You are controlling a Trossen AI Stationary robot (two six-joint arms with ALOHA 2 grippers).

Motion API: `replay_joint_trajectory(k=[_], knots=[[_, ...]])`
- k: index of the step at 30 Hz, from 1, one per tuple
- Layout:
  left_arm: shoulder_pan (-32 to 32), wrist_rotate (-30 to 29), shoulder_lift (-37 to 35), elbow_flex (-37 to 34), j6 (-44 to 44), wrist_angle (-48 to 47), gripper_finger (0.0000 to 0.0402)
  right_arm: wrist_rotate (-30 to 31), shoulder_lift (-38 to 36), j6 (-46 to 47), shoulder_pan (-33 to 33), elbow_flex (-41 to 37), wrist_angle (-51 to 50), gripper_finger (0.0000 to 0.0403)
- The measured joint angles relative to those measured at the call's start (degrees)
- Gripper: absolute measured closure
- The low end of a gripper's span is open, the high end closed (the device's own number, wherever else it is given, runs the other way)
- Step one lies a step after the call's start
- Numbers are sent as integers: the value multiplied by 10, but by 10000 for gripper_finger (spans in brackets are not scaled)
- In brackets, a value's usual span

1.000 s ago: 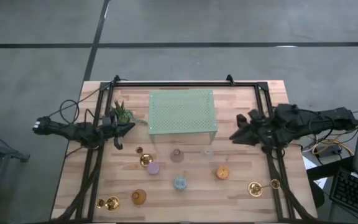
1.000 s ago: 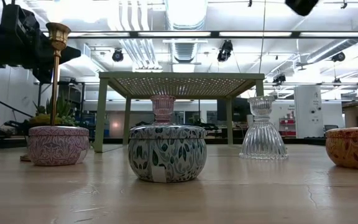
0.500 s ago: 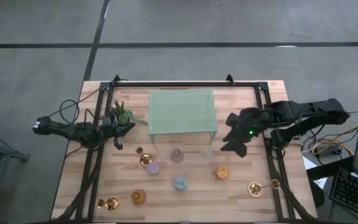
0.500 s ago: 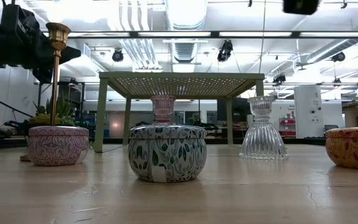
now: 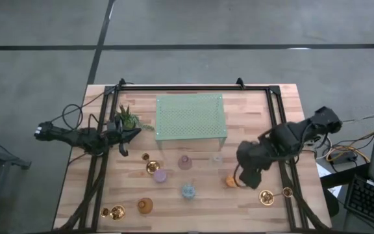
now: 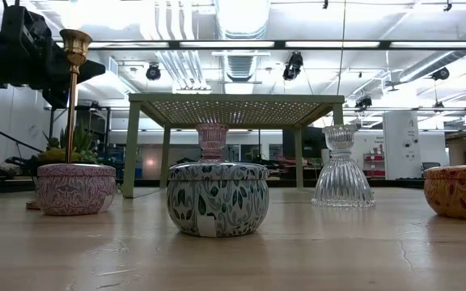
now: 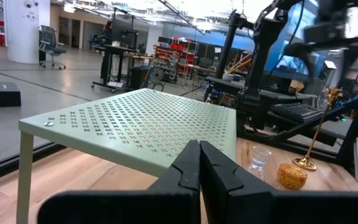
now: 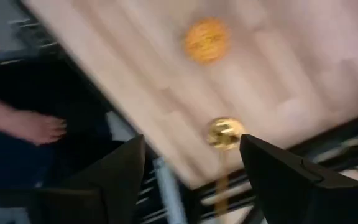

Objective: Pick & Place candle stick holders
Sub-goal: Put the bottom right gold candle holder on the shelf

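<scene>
Three gold candlesticks (image 5: 152,167) (image 5: 114,212) (image 5: 267,196) stand on their round bases on the wooden table. Small squat holders stand between them: pink (image 5: 185,162), purple (image 5: 160,175), blue (image 5: 187,191), amber (image 5: 145,206), clear (image 5: 217,158) and orange (image 5: 231,181). My right gripper (image 5: 244,175) hangs open above the table, pointing down, next to the orange holder (image 8: 207,39) and near a gold candlestick's base (image 8: 224,132); it (image 8: 191,158) touches nothing. My left gripper (image 5: 125,136) waits shut and level (image 7: 199,163) beside the potted plant.
A pale green perforated mat on legs (image 5: 191,117) stands at the far middle, and a small potted plant (image 5: 127,119) is left of it. A black frame (image 5: 193,86) runs along the table's far edge and sides. A person's bare limb (image 8: 33,124) shows beyond the table's edge.
My right gripper has swung toward the table's near side. It has tipped from about level to pointing down and now hangs by the orange holder. It has left the top of the low view. No holder has moved.
</scene>
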Motion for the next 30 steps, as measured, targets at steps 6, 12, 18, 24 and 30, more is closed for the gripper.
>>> replay_joint_trajectory(k=[6,12,18,24,30], knots=[[0,0,1,0,0,0,399,-8,34,97,55,46,-4,149],[0,0,1,0,0,0,399,-61,54,204,103,49,-3,159],[0,0,1,0,0,0,399,-146,91,308,151,58,7,165],[0,0,1,0,0,0,399,-167,130,367,202,87,8,162],[0,0,1,0,0,0,399,-63,152,436,269,103,4,158]])
